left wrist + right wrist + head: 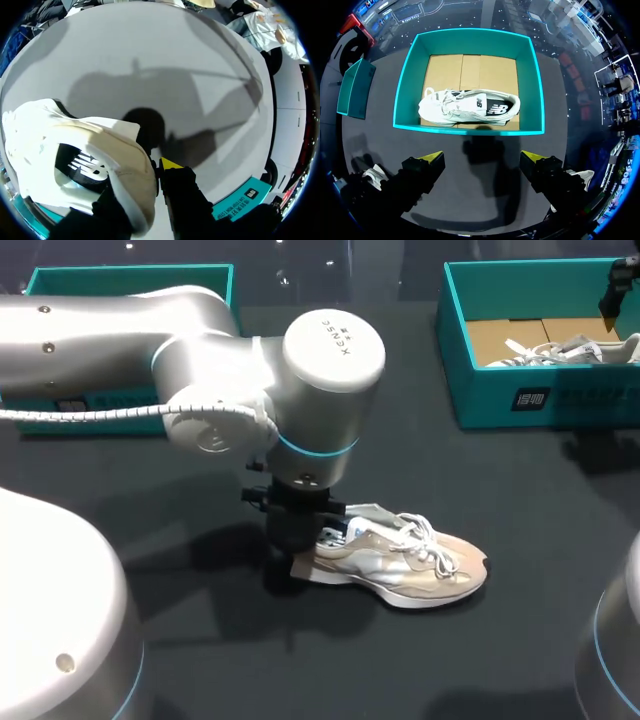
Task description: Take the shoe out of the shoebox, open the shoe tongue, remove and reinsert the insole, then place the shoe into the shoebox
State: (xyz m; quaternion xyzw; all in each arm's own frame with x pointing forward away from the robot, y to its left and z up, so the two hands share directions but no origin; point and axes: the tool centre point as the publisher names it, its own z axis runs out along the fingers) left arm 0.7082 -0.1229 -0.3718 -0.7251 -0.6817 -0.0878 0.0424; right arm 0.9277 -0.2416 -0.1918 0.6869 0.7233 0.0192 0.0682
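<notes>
— Where was the shoe [400, 565]?

— On the table [330, 670], toe toward 3 o'clock, heel under the left gripper [298, 558]. The shoebox [560, 400] sat off at 1 o'clock.

— Did the gripper have hold?

— Yes – the left one held the heel. The right gripper [482, 157] gaped wide, holding nothing.

— How would the shoe handle?

— Light, I'd judge, with a soft upper that gives and loose laces that could snag. The firmer heel rim or the sole looked the best hold.

— Did the views differ?

— Only the right wrist view showed a second shoe [470, 107] lying whole in the box, ahead of that gripper. Only the left wrist view showed the first shoe's heel close up.
</notes>
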